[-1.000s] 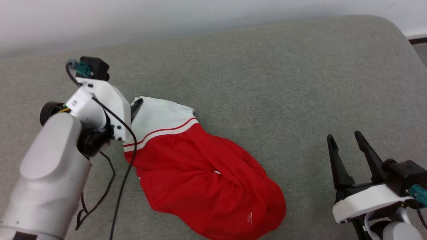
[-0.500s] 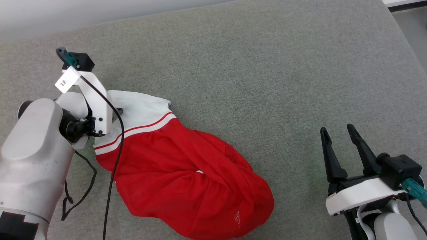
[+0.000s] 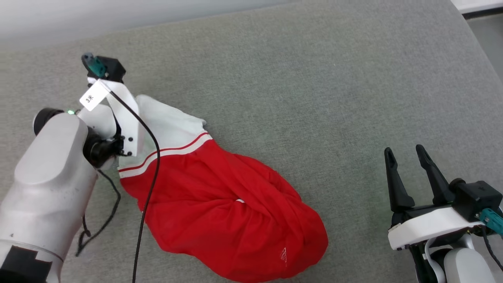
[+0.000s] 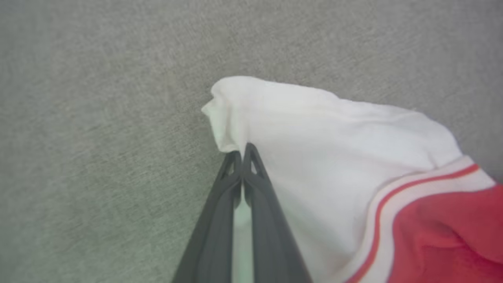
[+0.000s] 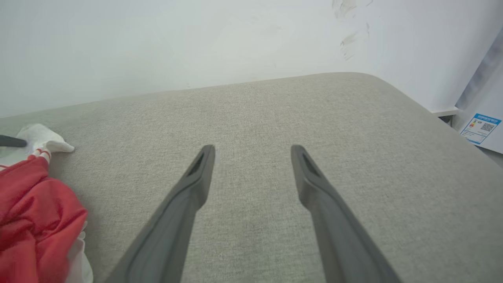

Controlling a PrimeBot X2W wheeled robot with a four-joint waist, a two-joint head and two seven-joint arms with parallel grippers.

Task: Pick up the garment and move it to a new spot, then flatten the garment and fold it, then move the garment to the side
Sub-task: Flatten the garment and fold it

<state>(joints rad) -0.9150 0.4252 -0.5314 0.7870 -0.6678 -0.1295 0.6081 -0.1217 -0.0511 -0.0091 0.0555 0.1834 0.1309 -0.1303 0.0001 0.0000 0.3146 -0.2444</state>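
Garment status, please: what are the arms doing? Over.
Left gripper shut on white sleeve of garment. Right gripper open, apart from it. Garment crumpled on grey cushion.

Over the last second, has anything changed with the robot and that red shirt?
Yes. The left tool, shut on the shirt by its white sleeve, has turned at the wrist and just closed on the sleeve. Its red body lies as before; the right tool stays open. The shift is the camera's.
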